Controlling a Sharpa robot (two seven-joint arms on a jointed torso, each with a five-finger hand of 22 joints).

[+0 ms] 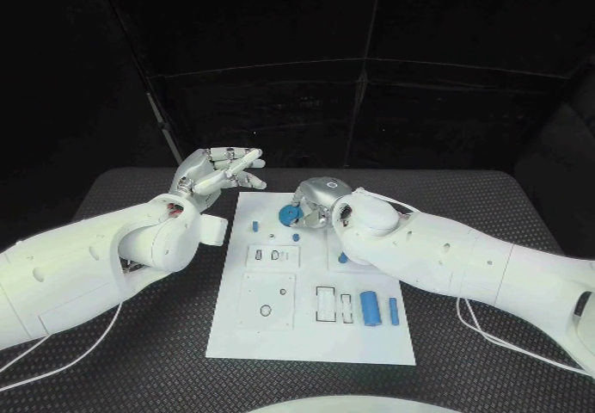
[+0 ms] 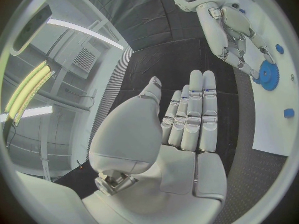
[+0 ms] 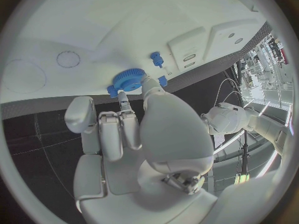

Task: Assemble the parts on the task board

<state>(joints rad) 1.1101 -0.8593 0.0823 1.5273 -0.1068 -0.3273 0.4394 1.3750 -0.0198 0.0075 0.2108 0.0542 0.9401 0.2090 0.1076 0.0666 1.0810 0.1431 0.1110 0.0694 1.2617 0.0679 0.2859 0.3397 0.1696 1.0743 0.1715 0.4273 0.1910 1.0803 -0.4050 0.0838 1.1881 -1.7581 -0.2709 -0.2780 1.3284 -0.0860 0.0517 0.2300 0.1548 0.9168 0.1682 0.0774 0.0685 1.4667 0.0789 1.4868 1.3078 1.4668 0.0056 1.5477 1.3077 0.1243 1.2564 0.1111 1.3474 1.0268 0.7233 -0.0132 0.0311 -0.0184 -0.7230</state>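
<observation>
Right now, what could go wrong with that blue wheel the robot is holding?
The right hand grips the blue gear only with its fingers at the rim, so it might slip or tilt. A small blue peg stands close by on the board and could get knocked. The left hand hovers open off the board, so it can't catch anything.

I see the white task board point(image 1: 310, 335) glaring bright against a dark backdrop; ceiling strip lamps point(image 2: 28, 87) flare, and both wrist circles bend straight edges.
</observation>
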